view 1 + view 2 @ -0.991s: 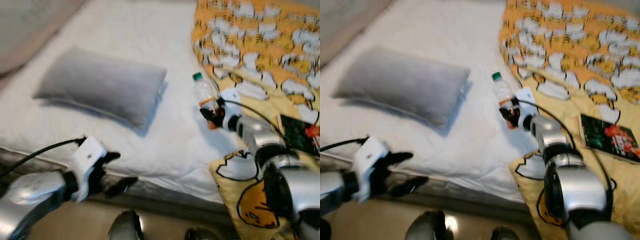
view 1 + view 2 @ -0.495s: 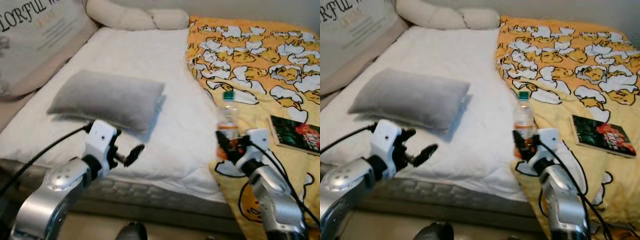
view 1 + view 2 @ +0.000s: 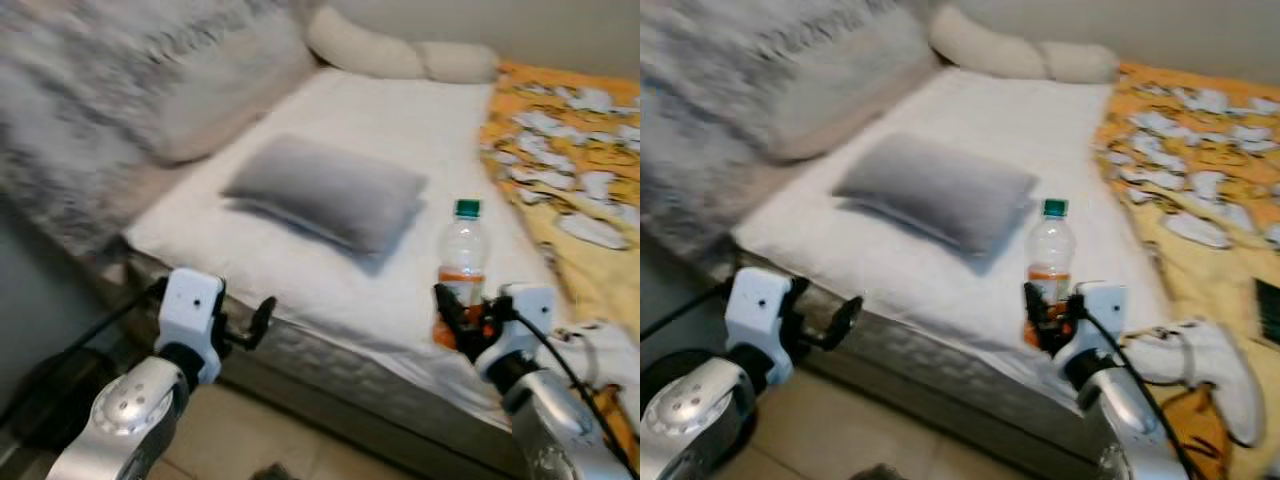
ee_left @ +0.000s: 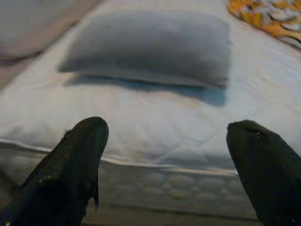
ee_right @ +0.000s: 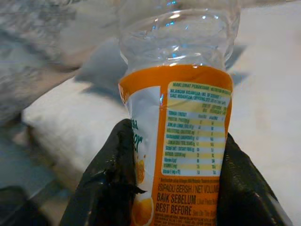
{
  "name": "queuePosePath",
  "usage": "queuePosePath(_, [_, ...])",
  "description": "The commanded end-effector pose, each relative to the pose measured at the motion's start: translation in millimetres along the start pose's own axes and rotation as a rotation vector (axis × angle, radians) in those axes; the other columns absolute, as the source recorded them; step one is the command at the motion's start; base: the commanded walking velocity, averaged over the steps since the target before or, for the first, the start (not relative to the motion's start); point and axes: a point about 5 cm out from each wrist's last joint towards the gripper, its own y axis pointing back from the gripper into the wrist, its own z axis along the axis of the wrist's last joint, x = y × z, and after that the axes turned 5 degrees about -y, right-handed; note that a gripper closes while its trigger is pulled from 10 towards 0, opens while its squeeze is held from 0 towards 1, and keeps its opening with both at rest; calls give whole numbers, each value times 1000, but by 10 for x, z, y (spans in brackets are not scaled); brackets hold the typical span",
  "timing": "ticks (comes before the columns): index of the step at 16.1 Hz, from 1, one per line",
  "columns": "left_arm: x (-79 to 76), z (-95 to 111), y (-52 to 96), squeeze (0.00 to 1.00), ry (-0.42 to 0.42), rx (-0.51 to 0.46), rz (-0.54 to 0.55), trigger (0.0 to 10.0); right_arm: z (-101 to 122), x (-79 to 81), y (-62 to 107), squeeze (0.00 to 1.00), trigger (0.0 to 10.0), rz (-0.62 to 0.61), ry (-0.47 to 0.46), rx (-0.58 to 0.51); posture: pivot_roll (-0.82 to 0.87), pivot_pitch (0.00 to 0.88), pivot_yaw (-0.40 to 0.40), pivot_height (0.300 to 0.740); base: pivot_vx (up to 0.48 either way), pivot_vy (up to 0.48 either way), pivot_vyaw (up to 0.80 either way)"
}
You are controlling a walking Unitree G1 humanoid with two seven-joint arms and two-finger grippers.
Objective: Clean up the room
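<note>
Right pincer (image 3: 1048, 320) clamped on the bottle (image 3: 1049, 262), lifted off the bed (image 3: 970, 120) — disposal remains; left pincer (image 3: 250, 322) apart, empty.

Bedroom: bed (image 3: 300, 260), pillow (image 3: 330, 190), duvet (image 3: 570, 170)

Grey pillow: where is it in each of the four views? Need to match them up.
Left eye view: grey pillow lies on the white sheet, centre, beyond the bottle.
Right eye view: grey pillow left of centre, up-left of the bottle.
Left wrist view: grey pillow across the top, beyond the open left gripper.
Right wrist view: a grey patch behind the bottle held by the right gripper, probably the pillow.
Shared landmark: the mattress edge.
</note>
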Motion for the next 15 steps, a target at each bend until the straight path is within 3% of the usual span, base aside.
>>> queuePosePath(1, [38, 11, 5, 0, -13, -4, 43, 10000, 40, 45, 10, 0, 10000, 22, -8, 5, 37, 0, 34, 740, 0, 0, 800])
queuePosePath(4, [57, -26, -63, 0, -15, -7, 64, 10000, 21, 71, -43, 0, 10000, 50, 8, 40, 30, 0, 19, 740, 0, 0, 800])
queuePosePath(7, [103, -100, -127, 0, 54, -14, 122, 10000, -4, 113, -86, 0, 10000, 49, -19, 54, 19, 0, 8, 740, 0, 0, 800])
queuePosePath(9, [142, -157, -147, 0, 9, 12, 150, 10000, -79, 119, -110, 0, 10000, 53, 6, 89, 24, 0, 6, 740, 0, 0, 800])
queuePosePath(15, [184, -35, -248, 0, 47, -60, 169, 10000, -103, 126, -185, 0, 10000, 57, -7, 102, 34, 0, 12, 740, 0, 0, 800])
